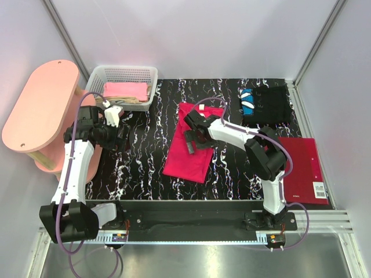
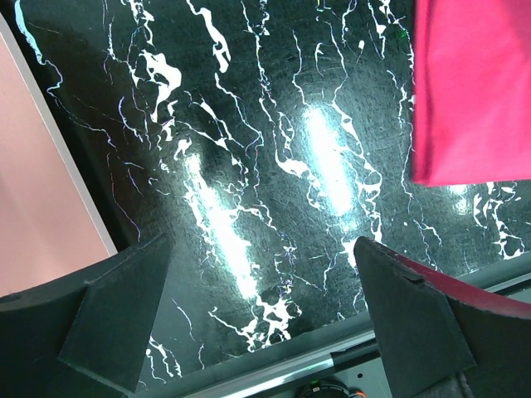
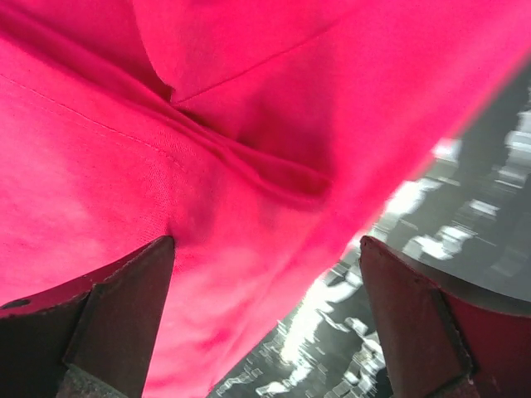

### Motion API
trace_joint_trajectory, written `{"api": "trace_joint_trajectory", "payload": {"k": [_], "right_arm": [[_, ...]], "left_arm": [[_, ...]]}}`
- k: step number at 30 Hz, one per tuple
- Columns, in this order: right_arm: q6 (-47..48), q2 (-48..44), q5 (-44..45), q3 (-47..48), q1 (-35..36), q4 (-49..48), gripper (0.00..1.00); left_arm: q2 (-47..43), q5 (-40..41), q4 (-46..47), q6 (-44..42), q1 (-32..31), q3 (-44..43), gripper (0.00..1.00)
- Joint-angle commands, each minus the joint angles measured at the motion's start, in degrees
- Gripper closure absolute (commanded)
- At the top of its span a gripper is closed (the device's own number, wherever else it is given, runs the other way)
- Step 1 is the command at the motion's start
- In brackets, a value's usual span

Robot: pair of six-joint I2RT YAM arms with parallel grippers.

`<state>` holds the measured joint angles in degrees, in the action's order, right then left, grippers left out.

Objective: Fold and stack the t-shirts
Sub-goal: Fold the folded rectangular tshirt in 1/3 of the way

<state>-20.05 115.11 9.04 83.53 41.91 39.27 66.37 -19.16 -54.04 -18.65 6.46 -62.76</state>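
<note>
The crimson-red t-shirt [image 1: 188,152] lies folded lengthwise as a long strip in the middle of the black marbled table [image 1: 145,168]. My right gripper [image 1: 194,143] is open and sits right over the shirt's right edge; its wrist view shows the red cloth [image 3: 191,149] with a seam and fold between the wide-apart fingers [image 3: 124,307]. My left gripper [image 1: 123,139] is open and empty, hovering over bare table to the shirt's left; the shirt's corner [image 2: 473,91] shows top right in its view. A black t-shirt with a blue-white patch [image 1: 265,104] lies at the back right. Pink and beige shirts [image 1: 124,92] lie in a basket.
A white plastic basket [image 1: 98,78] stands at the back left. A pink oval side table [image 1: 40,107] is at far left. A flat stiff dark-red rectangle with a barcode label [image 1: 304,168] lies at the right edge. White walls enclose the table.
</note>
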Motion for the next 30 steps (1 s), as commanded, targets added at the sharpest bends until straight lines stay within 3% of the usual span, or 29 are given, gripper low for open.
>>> {"api": "trace_joint_trajectory", "payload": {"k": [1,6,12,19,30], "right_arm": [[-0.60,-6.47,13.37,7.70,2.82,9.59,0.00],[-2.09,-7.18,4.78,9.64,5.46,9.52,0.00],[-4.29,-7.45,-7.27,4.64,6.25,2.93,0.00],[-5.52,-1.92,-14.99,0.06,5.90,-2.52,0.00],[-8.86,9.33,-19.85,4.98,5.81,-1.74,0.00]], "left_arm": [[-1.24,-0.44,0.69,-0.68,-0.22,-1.75,0.01],[-1.07,0.00,0.69,-0.59,-0.22,-1.49,0.01],[-1.68,1.31,0.69,-1.12,-0.22,-1.57,0.01],[-2.65,1.58,0.34,-1.21,-0.22,-1.66,0.01],[-3.88,2.46,-0.54,-1.91,-0.22,-2.45,0.01]]}}
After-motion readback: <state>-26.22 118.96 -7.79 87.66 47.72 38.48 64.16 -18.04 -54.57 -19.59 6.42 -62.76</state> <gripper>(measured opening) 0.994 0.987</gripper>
